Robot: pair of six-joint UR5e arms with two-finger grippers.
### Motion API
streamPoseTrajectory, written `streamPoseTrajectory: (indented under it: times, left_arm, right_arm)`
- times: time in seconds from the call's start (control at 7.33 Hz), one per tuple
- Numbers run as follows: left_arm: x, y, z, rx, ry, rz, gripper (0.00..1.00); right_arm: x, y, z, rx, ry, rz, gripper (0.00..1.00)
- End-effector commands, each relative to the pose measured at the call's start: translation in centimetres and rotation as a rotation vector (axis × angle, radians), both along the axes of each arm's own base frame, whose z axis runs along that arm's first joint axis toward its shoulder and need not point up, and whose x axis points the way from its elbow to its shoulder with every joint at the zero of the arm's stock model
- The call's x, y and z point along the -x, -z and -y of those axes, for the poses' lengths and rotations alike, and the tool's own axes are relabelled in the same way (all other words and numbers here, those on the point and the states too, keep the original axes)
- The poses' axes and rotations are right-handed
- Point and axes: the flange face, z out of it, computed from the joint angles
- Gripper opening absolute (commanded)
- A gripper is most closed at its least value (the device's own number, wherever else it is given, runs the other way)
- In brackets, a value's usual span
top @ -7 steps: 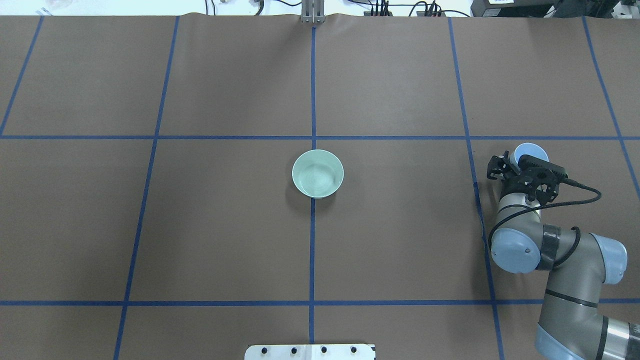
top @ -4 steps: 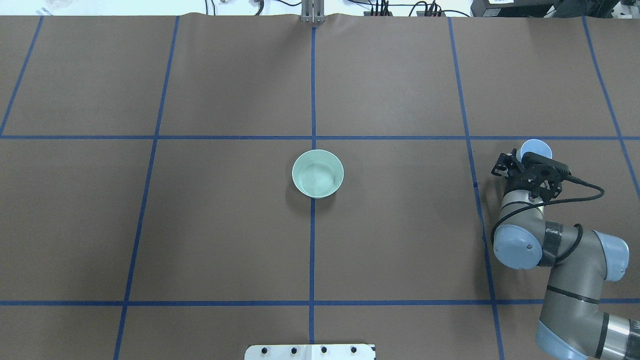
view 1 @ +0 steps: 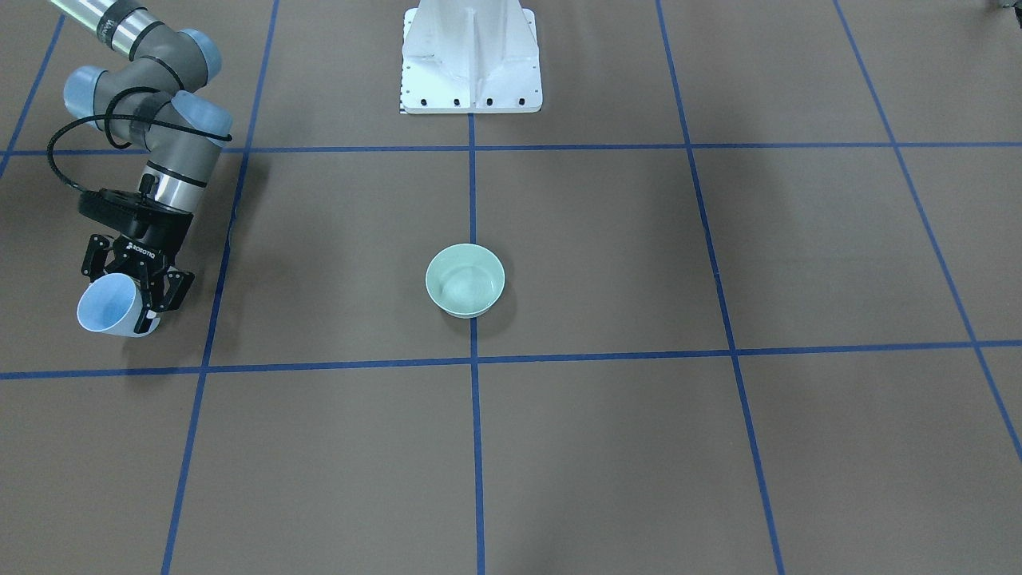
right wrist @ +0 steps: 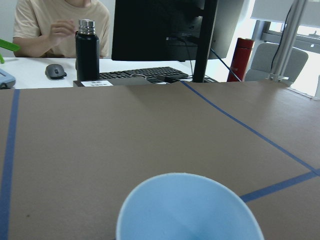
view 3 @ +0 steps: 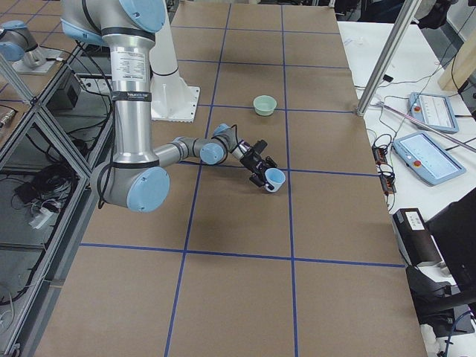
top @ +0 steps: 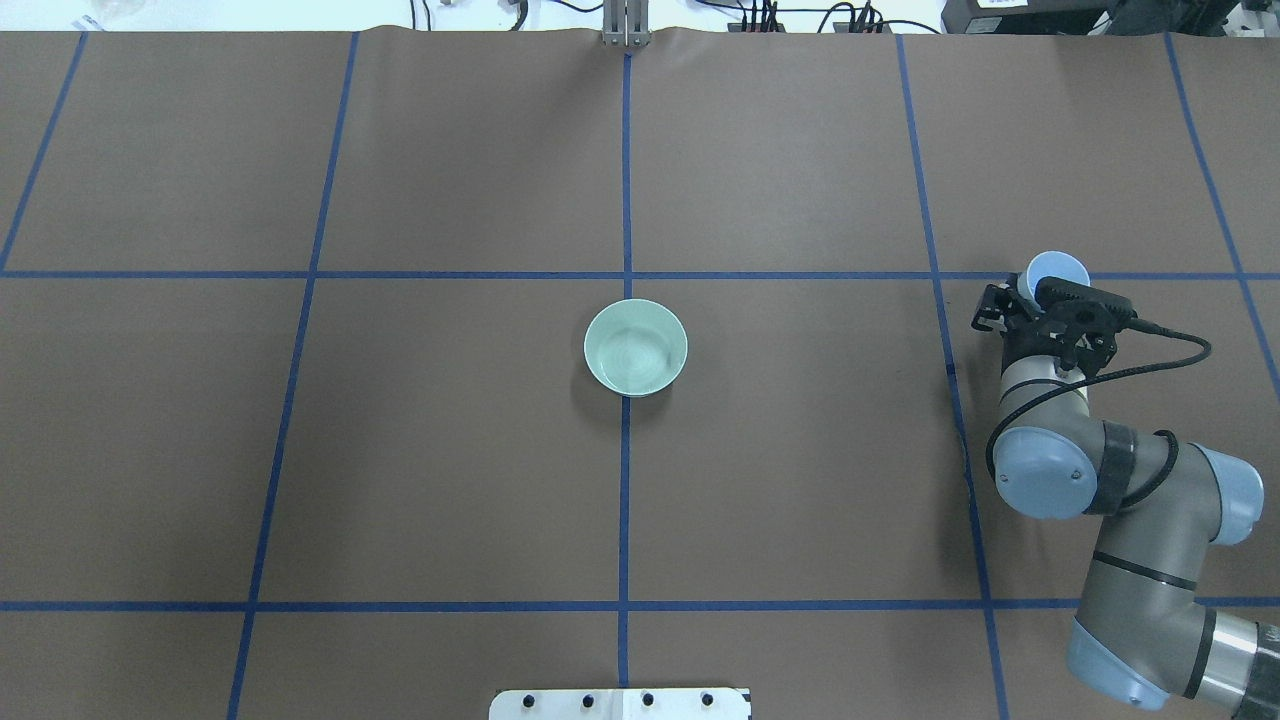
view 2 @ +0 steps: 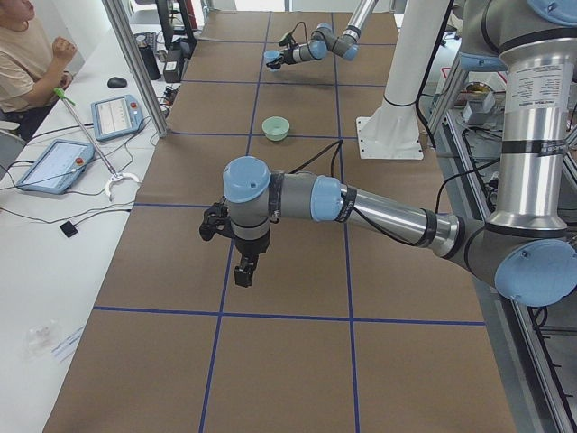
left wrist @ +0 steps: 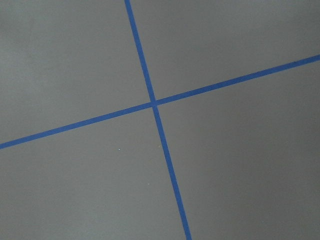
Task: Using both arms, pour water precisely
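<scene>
My right gripper (top: 1045,288) is shut on a light blue cup (top: 1058,270) at the table's right side, held above the brown surface. The front-facing view shows the cup (view 1: 104,310) tilted, with its mouth turned outward. The cup's rim fills the bottom of the right wrist view (right wrist: 190,210). A pale green bowl (top: 635,348) stands at the table's centre on a tape line, with faint ripples of water (top: 628,352) inside. My left gripper (view 2: 243,269) shows only in the exterior left view, pointing down over bare table; it is open.
Blue tape lines divide the brown table into squares. The white pedestal (view 1: 471,64) stands at the robot's edge. A black bottle (right wrist: 87,50), a keyboard and a seated person are beyond the far table edge. The left wrist view shows only a tape crossing (left wrist: 154,103).
My right gripper has carried the blue cup farther from the robot's base, toward the tape line. The bowl has not moved.
</scene>
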Motion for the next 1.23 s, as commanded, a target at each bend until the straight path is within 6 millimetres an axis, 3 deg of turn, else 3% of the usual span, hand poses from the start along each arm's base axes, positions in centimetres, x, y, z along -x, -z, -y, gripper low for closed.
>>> streamPoseTrajectory:
  times: [0.0, 0.27, 0.55, 0.68, 1.09]
  left_arm:
    - [-0.1, 0.1, 0.0, -0.001, 0.0, -0.01, 1.0]
    - [-0.1, 0.0, 0.0, 0.002, 0.0, -0.011, 1.0]
    - [-0.1, -0.1, -0.1, 0.003, 0.0, -0.011, 1.0]
    - [-0.1, -0.1, -0.1, 0.005, 0.0, -0.011, 1.0]
    - [-0.1, -0.4, 0.0, 0.012, 0.001, -0.011, 1.0]
  right_arm:
    - [0.1, 2.7, -0.1, -0.108, 0.114, 0.017, 0.0]
    - [1.5, 6.2, -0.3, -0.206, 0.298, -0.07, 0.0]
    - [3.1, 9.5, -1.8, -0.378, 0.591, -0.068, 0.0]
    - [3.2, 11.1, -1.7, -0.483, 0.737, -0.184, 0.0]
    - [6.0, 15.7, -2.0, -0.592, 0.994, -0.106, 0.0]
